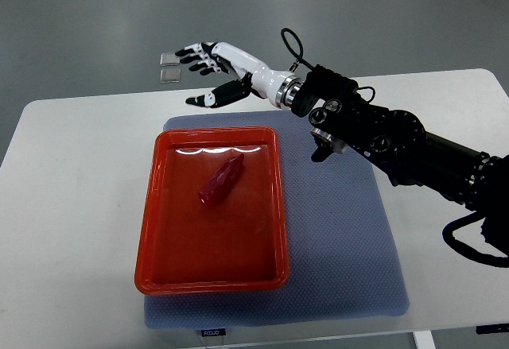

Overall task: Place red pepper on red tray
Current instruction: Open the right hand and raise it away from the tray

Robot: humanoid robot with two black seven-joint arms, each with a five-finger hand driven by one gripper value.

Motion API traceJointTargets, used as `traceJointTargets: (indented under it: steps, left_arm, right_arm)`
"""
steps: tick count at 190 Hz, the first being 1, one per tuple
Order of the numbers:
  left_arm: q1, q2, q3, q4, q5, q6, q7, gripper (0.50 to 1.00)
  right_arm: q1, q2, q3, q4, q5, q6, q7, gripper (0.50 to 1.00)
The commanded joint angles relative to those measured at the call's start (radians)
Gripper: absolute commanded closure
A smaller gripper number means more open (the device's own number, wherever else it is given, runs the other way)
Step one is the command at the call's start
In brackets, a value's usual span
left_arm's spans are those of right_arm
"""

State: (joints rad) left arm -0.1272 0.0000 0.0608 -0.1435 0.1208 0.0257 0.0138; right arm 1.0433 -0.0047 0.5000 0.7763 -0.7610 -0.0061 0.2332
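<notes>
Since the red pepper (222,180) already lies inside the red tray (163,261), little can fail. With fingers spread wide and empty, the right hand (208,71) hovers beyond the tray's far edge; a low retreat could clip the rim.

The right arm (398,138) enters from three o'clock, reaching toward ten. Its right hand (213,71) is empty — fingers (195,56) spread, thumb apart.

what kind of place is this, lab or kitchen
Likely a robot lab: a bare white table on a grey floor, a staged red tray with a red pepper on a blue mat.
</notes>
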Motion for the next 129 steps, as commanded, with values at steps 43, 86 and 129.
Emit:
traceJointTargets:
  steps: [43,86,129]
  left_arm:
    - [0.000,0.000,0.001,-0.001,0.000,-0.001,0.000,0.500]
    - [0.000,0.000,0.001,-0.001,0.000,-0.001,0.000,0.500]
    - [0.000,0.000,-0.001,-0.002,0.000,-0.001,0.000,0.500]
  right_arm:
    - [-0.284,0.002,0.476,0.001,0.390,0.009,0.000,0.640]
    - [-0.388,-0.041,0.525,-0.002,0.559,0.158,0.000,0.589]
    - [-0.413,-0.075,0.522,-0.008,0.579,0.210,0.000,0.589]
